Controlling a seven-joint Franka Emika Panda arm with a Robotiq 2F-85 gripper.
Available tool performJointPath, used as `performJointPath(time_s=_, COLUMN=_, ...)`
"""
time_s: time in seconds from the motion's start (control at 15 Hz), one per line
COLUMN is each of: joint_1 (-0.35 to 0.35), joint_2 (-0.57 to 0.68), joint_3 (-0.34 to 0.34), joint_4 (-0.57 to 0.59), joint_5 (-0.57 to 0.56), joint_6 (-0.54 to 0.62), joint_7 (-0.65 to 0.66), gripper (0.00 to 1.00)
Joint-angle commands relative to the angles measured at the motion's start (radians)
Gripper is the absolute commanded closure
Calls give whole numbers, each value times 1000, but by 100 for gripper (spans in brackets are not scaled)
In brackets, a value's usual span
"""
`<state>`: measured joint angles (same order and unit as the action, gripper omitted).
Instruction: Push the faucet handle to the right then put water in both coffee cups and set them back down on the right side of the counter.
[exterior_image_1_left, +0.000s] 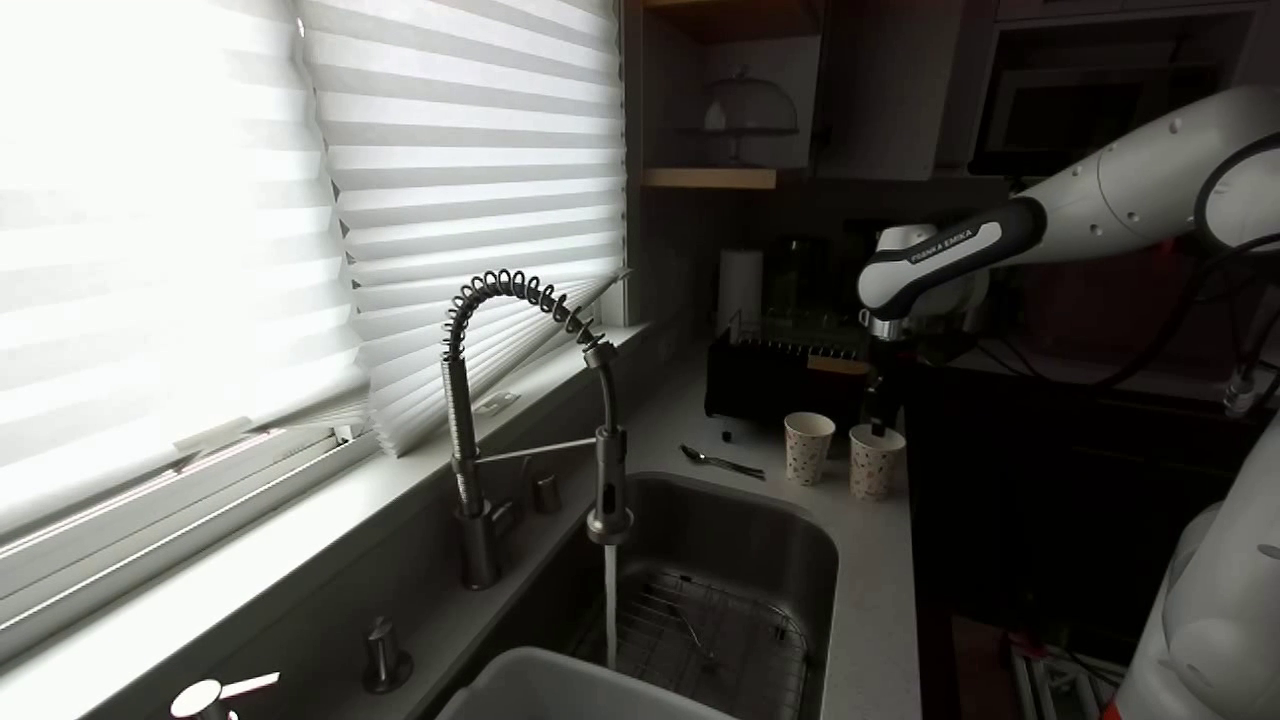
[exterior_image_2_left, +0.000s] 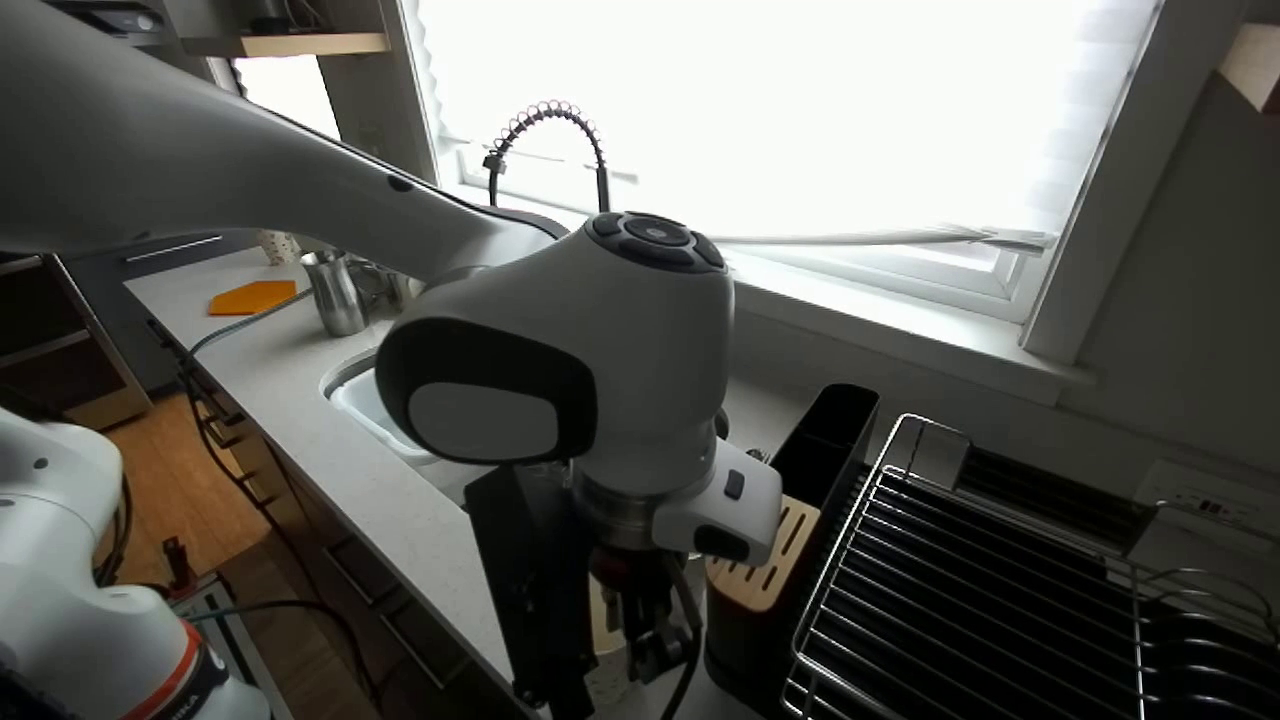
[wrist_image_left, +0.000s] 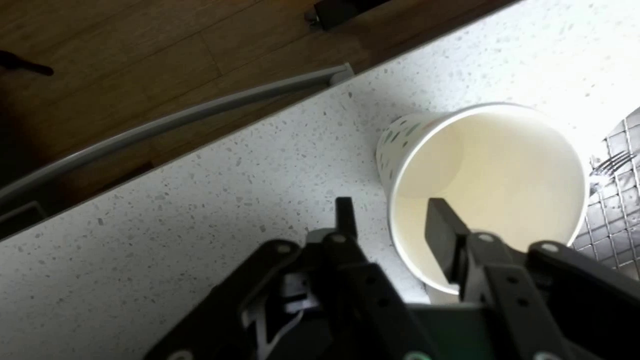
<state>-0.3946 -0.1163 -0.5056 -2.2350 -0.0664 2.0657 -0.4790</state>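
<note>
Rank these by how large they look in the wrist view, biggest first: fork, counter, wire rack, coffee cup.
1. The counter, running past the picture's edges
2. The coffee cup, probably enlarged by nearness
3. The wire rack, judging by its visible part
4. The fork, by far the smallest

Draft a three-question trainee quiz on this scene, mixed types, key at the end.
1. True or false: water is running from the faucet.
2. The gripper is at: A) the cup nearer the front edge of the counter; B) the cup nearer the window; C) the faucet.
3. In the wrist view, how do the gripper's fingers stand to the cup?

Key: 1. True. 2. A. 3. Apart: one over the cup's opening, the other outside its rim.
</note>
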Motion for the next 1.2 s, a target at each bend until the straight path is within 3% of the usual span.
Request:
performJointPath(time_s=0.0, joint_1=-8, joint_2=14, joint_3=16, joint_4=-8, joint_5=-2, joint_6=17, joint_7=11, gripper=26)
performJointPath(time_s=0.07, joint_1=-7, joint_2=15, joint_3=19, joint_4=-9, joint_5=-1, joint_6=18, joint_7=12, gripper=67)
performJointPath(time_s=0.2, joint_1=-7, joint_2=14, joint_3=25, joint_4=-11, joint_5=-9, joint_6=18, joint_7=11, gripper=63)
performJointPath(time_s=0.47, joint_1=-3, joint_2=-7, joint_3=44, joint_4=-16, joint_5=-44, joint_6=12, joint_7=25, gripper=95)
performJointPath(time_s=0.53, joint_1=-1, joint_2=-17, joint_3=51, joint_4=-17, joint_5=-53, joint_6=7, joint_7=27, gripper=100)
performJointPath(time_s=0.87, joint_1=20, joint_2=-114, joint_3=101, joint_4=-38, joint_5=-124, joint_6=-68, joint_7=23, gripper=99)
performJointPath(time_s=1.13, joint_1=76, joint_2=-245, joint_3=172, joint_4=-50, joint_5=-164, joint_6=-182, joint_7=-20, gripper=99)
